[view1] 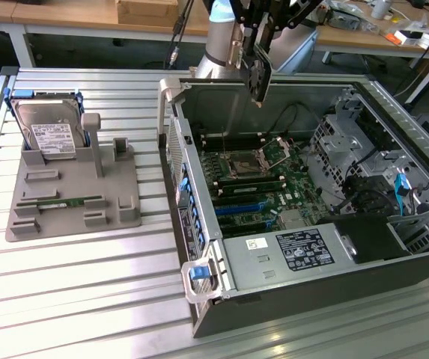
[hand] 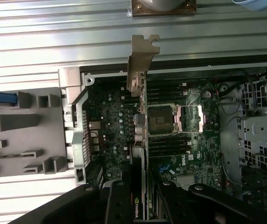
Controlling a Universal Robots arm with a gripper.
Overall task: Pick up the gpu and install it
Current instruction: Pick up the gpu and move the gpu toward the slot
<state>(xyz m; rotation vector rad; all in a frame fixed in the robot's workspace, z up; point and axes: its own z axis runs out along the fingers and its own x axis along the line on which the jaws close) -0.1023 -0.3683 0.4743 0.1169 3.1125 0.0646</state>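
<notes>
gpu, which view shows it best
The wrist view: the gpu runs edge-on from the gripper to its silvery bracket, with the motherboard behind it. The exterior view shows it small and dark, hanging from the gripper over the open computer case.

We record a ribbed metal surface (view1: 72, 299) carrying two items. Toward the exterior view's left lies a grey holder (view1: 72, 183). A silver hard drive (view1: 49, 134) with a white label stands upright in its rear slot. A narrow green memory stick (view1: 61, 203) stands on its long edge in a groove nearer the front. Just beside the holder, on the exterior view's right, an open computer case (view1: 311, 295) lies on its side. Inside we note the motherboard (view1: 274, 187), the processor socket (view1: 253, 161) with its lid raised, a labelled power supply (view1: 296, 250) and a metal drive cage (view1: 341, 134). A blue latch (view1: 199, 273) sits at the near corner. Behind, wooden desks (view1: 72, 15) hold a cardboard box (view1: 147, 9).
</notes>
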